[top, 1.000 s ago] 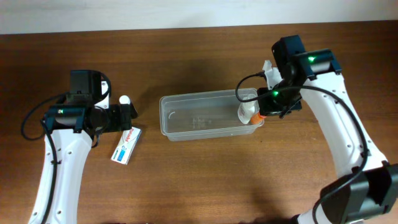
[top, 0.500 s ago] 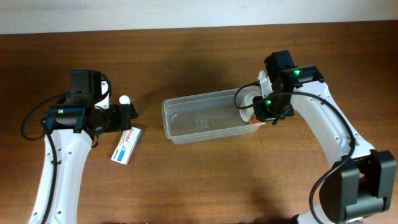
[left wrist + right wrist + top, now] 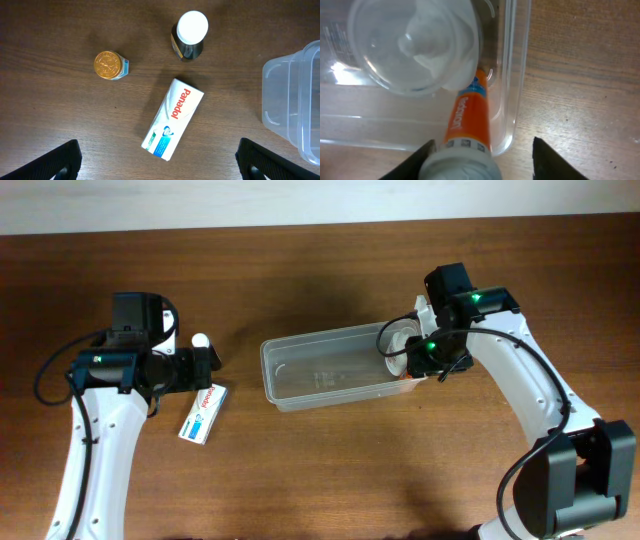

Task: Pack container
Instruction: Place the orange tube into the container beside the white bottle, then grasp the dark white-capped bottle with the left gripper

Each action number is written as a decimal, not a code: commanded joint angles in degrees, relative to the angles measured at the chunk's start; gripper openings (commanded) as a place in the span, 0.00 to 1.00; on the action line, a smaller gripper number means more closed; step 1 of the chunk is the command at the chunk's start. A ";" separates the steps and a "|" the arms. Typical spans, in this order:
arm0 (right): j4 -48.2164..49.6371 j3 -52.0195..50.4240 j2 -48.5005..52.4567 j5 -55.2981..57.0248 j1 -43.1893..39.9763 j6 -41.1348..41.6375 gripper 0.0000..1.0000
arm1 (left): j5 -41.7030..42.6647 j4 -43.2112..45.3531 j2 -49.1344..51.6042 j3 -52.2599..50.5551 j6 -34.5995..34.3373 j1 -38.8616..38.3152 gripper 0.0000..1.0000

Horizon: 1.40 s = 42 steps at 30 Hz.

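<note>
The clear plastic container point(image 3: 330, 370) lies mid-table. At its right end are a translucent white bottle point(image 3: 420, 45) and an orange tube point(image 3: 467, 117) with a white cap, which leans on the end wall. My right gripper point(image 3: 480, 165) hovers over that end point(image 3: 425, 360). Its jaws are wide apart, with the tube's cap against the left finger only. My left gripper point(image 3: 160, 160) is open and empty above a white Panadol box point(image 3: 173, 118), left of the container point(image 3: 295, 100).
A dark bottle with a white cap point(image 3: 190, 37) and a small gold-lidded jar point(image 3: 110, 66) stand on the wood table beyond the box. The box point(image 3: 203, 415) lies left of the container. Bare table lies right of the container's end wall point(image 3: 580, 90).
Over the last second my right gripper moved down over the container's right end, and the container shifted slightly. My right gripper has been opening in the last half second. The left arm is still.
</note>
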 commanded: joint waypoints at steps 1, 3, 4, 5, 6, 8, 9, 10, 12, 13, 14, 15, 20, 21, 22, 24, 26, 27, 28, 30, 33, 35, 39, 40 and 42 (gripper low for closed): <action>-2.45 1.99 -1.77 -2.10 0.52 -2.86 0.55 | 0.42 -0.07 0.20 1.22 0.87 -0.07 0.99; -5.29 4.92 -3.74 -5.22 0.61 -5.05 0.56 | 0.42 -0.07 0.20 1.22 0.87 -0.07 0.99; -6.73 6.45 -4.70 -5.75 0.87 -5.73 0.56 | 0.42 -0.07 0.20 1.22 0.87 -0.07 0.99; -8.20 8.20 -5.86 -5.70 1.22 -6.29 0.57 | 0.42 -0.07 0.20 1.22 0.87 -0.07 0.99; -9.22 9.75 -6.95 -5.51 1.46 -6.45 0.59 | 0.42 -0.07 0.20 1.22 0.87 -0.07 0.99; -10.16 12.79 -9.73 -5.31 1.68 -6.40 0.60 | 0.42 -0.04 0.20 1.22 0.87 -0.07 1.00; -10.03 13.64 -10.82 -5.22 1.53 -6.12 0.61 | 0.42 -0.04 0.20 1.22 0.87 -0.07 0.99; -9.55 14.62 -12.33 -3.89 1.01 -4.22 0.62 | 0.42 -0.04 0.20 1.22 0.87 -0.07 0.99; -8.48 14.93 -14.10 -0.37 -0.35 -0.44 0.64 | 0.44 -0.04 0.20 1.22 0.87 -0.09 0.99; -7.91 14.93 -15.02 3.13 -1.84 2.95 0.67 | 0.44 -0.04 0.20 1.22 0.85 -0.09 0.99; -7.80 14.93 -15.28 5.05 -2.93 5.01 0.70 | 0.44 -0.02 0.20 1.22 0.85 -0.09 0.99; -7.87 14.91 -15.34 6.56 -4.83 7.04 0.76 | 0.44 0.04 0.20 1.22 0.85 -0.09 0.99; -10.14 11.91 -15.23 2.38 -14.05 8.70 0.79 | 0.42 0.81 0.20 1.36 0.90 -0.09 0.99; -11.65 10.38 -15.23 1.53 -16.11 9.33 0.80 | 0.42 0.68 0.24 2.08 0.90 -0.09 0.97; -12.57 9.38 -15.23 1.49 -16.98 9.51 0.80 | 0.42 0.52 0.35 2.80 0.87 -0.09 0.94; -13.75 6.84 -15.23 1.49 -17.99 9.49 0.80 | 0.44 0.07 1.07 5.70 0.81 -0.09 0.92; -13.81 3.67 -15.23 1.49 -17.94 9.46 0.80 | 0.44 0.20 2.58 9.53 -0.04 -0.09 0.92; -13.57 1.81 -15.23 1.42 -17.90 9.46 0.80 | 0.46 0.28 3.93 11.96 -0.26 -0.09 0.92; -13.07 0.35 -15.23 1.31 -17.92 9.46 0.80 | 0.44 0.37 5.42 14.01 -0.90 -0.09 0.92; -11.87 -2.67 -15.23 1.31 -17.92 9.25 0.80 | 0.46 0.42 8.24 16.94 -2.29 -0.09 0.92; -10.25 -5.77 -15.23 1.33 -17.92 9.11 0.80 | 0.68 1.14 14.29 19.47 -5.55 -0.09 0.92; -9.44 -6.93 -15.23 1.33 -17.92 9.05 0.81 | 3.48 2.19 18.91 19.50 -6.25 -0.13 0.92; -9.07 -7.34 -15.23 1.33 -17.92 8.74 0.82 | 6.93 2.75 25.49 19.50 -6.25 -0.20 0.92; -9.07 -7.34 -15.23 1.33 -17.92 8.17 0.82 | 7.13 2.73 28.50 19.50 -6.27 -0.20 0.92; -9.14 -7.34 -15.23 1.36 -17.92 7.54 0.82 | 7.56 2.58 32.89 19.50 -7.54 -0.17 0.84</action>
